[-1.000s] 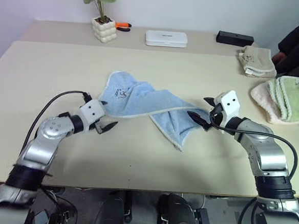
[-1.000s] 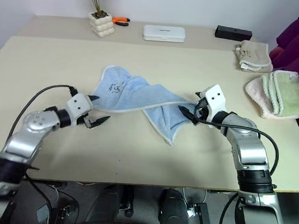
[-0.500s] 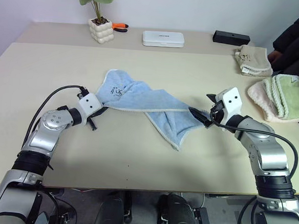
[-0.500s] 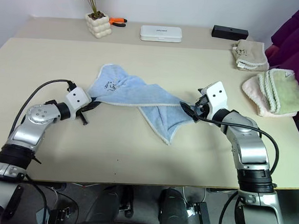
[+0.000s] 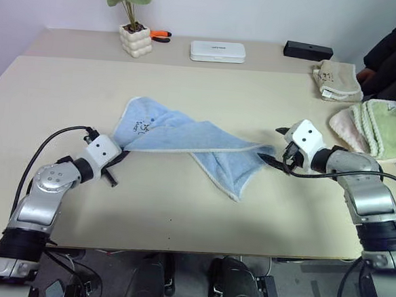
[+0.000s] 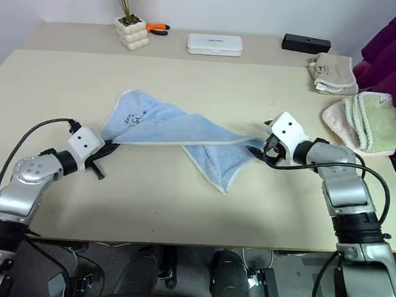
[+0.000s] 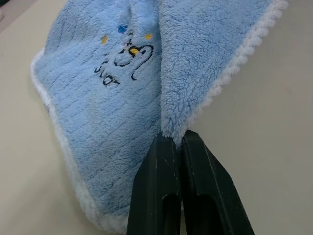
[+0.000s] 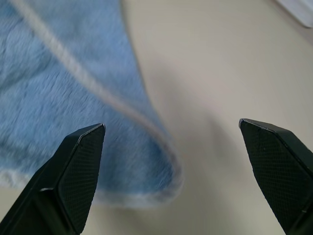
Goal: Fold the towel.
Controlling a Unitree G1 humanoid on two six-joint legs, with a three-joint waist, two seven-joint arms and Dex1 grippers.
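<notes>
Now left gripper (image 7: pixel 172 139) jaws clamped on the towel (image 5: pixel 185 137) corner, right gripper (image 8: pixel 171 142) jaws wide apart beside its other end, counter (image 5: pixel 180 208) beneath.

Both eye views look forward and down from the head over the tabletop (image 5: pixel 180 215), sharing the whole scene with a slight sideways offset (towel (image 5: pixel 185 137), both arms). The left wrist view sits very near along the left claw (image 7: pixel 172 142), facing the towel's embroidered corner. The right wrist view looks closely past the right claw (image 8: pixel 173 161) at the towel's trimmed edge.
</notes>
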